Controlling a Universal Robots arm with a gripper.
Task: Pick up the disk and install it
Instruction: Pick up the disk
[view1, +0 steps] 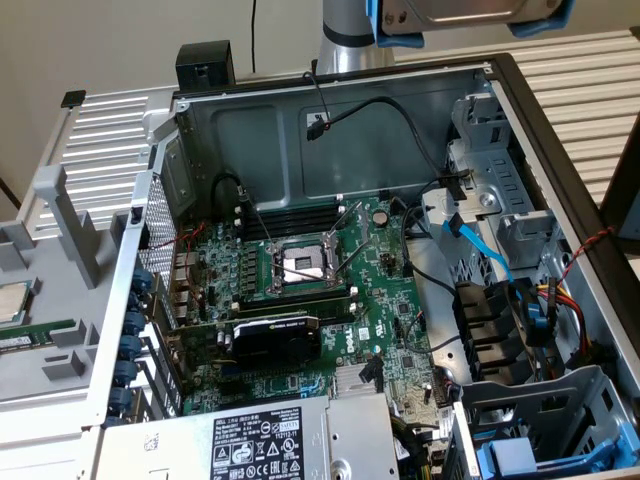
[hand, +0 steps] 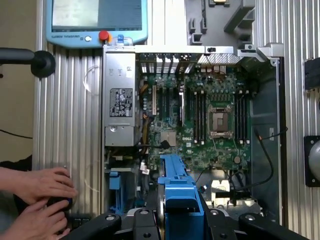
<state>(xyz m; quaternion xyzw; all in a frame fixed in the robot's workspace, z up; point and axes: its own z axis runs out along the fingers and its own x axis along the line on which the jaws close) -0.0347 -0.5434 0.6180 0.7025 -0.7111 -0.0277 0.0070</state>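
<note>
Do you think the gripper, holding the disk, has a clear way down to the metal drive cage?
Probably yes: the gripper holds the disk above the open case, and nothing covers the drive cage. The blue cable beside it might snag.

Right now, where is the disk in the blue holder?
High at the exterior view's top, the disk hangs in the gripper above the open computer case, beside the arm's silver column.

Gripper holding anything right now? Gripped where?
Yes: the disk, high above the open case, clamped by the gripper across its blue carrier.
</note>
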